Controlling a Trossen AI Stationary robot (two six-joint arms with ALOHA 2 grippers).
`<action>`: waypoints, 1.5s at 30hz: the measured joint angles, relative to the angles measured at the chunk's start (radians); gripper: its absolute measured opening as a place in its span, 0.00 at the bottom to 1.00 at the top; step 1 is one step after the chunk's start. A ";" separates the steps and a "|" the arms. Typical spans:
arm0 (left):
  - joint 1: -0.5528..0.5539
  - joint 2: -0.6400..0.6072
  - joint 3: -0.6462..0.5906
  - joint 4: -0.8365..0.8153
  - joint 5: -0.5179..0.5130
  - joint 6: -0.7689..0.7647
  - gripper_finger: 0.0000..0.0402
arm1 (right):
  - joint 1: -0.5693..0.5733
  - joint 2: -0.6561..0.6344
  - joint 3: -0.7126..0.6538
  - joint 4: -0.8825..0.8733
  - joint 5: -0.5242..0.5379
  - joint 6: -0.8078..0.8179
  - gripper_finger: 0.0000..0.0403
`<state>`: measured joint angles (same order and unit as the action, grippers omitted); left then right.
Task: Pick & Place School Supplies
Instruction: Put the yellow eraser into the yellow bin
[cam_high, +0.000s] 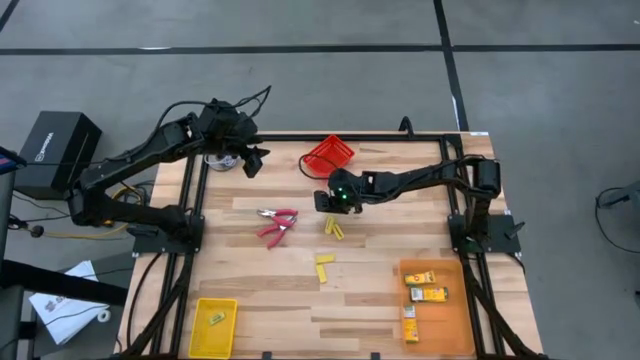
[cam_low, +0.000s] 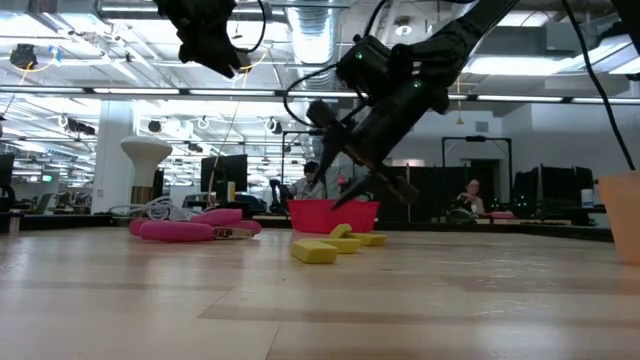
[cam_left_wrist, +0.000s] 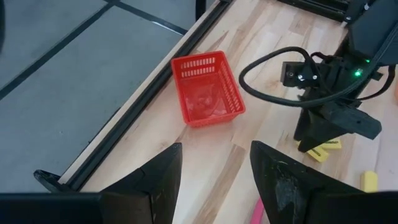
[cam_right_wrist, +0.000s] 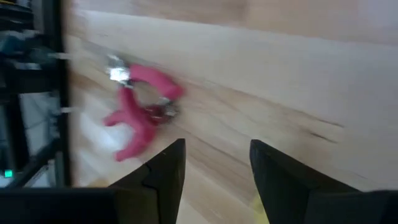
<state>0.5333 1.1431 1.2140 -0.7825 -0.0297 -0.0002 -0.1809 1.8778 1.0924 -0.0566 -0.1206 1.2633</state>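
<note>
Right pincer (cam_high: 328, 203) open above yellow pieces (cam_high: 334, 229), red-handled pliers (cam_high: 276, 222) lying crosswise

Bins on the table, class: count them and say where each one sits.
3. The red bin sits at the far edge, middle. The yellow bin sits at the near edge on the left arm's side. The orange bin sits near the near edge on the right arm's side. None seems hidden.

Light: I see even overhead ceiling strips, bright, upper low view.
Blur: my right wrist view smears.
</note>
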 joint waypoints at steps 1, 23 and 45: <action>0.005 0.000 0.000 0.000 0.000 0.000 0.46 | -0.005 -0.001 0.000 -0.020 -0.010 -0.001 0.42; 0.076 0.000 0.000 0.000 0.036 0.004 0.46 | 0.010 0.008 0.001 -0.174 -0.072 -0.033 0.44; 0.076 0.000 0.000 -0.002 0.035 0.020 0.46 | 0.010 0.027 -0.041 -0.057 -0.039 0.021 0.43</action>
<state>0.6094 1.1431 1.2140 -0.7849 0.0051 0.0196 -0.1707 1.9046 1.0518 -0.1136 -0.1598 1.2841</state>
